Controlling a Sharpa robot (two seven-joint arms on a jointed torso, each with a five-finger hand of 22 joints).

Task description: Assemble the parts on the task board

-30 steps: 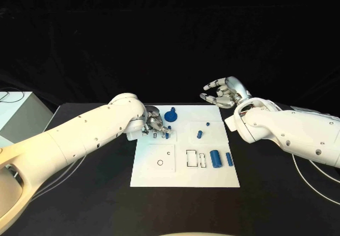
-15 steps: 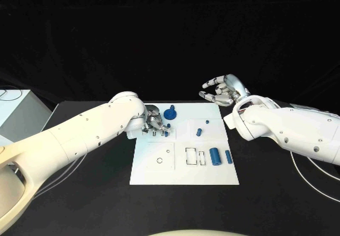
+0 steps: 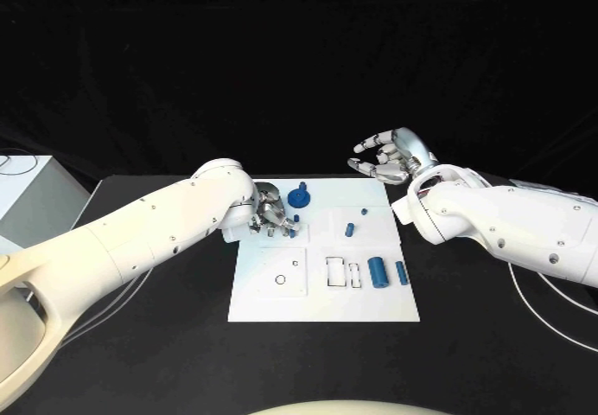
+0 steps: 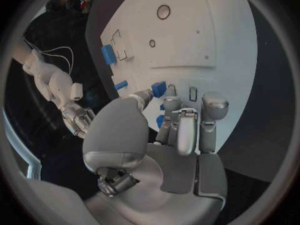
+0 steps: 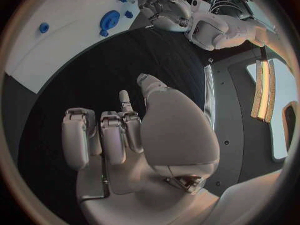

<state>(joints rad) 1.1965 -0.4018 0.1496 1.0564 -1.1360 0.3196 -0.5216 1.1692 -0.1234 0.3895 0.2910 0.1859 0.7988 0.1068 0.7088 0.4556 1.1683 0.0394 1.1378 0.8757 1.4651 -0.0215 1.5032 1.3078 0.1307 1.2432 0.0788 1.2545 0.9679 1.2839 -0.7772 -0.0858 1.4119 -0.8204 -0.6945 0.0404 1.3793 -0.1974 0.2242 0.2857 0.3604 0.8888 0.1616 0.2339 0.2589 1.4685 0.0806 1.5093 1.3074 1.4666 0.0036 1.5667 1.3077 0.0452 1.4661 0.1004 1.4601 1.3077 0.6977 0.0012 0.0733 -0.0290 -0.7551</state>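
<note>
Reading the table from its near edge outward, I see the task board (image 3: pixel 327 294) lying white and flat, its nearest stretch bearing printed outlines and a small ring (image 3: pixel 282 280); just to the right of these stand two blue cylinders (image 3: pixel 378 273) side by side, and farther on a small blue peg (image 3: pixel 350 230). Past these, at the board's far left corner, my left hand (image 3: pixel 267 218) hovers low over the board, its fingers curled down around small blue parts (image 4: pixel 159 89); whether it grips one firmly I cannot tell, though the fingertips touch them. Over the last second this hand has scarcely shifted relative to the board, so I judge the seating of a part there to be still in progress. Beside it stands the blue round part (image 3: pixel 299 199). Farthest away, my right hand (image 3: pixel 391 160) hangs above the board's far right corner, fingers loosely curled and holding nothing; it has drifted slightly outward, which I read as waiting clear.
</note>
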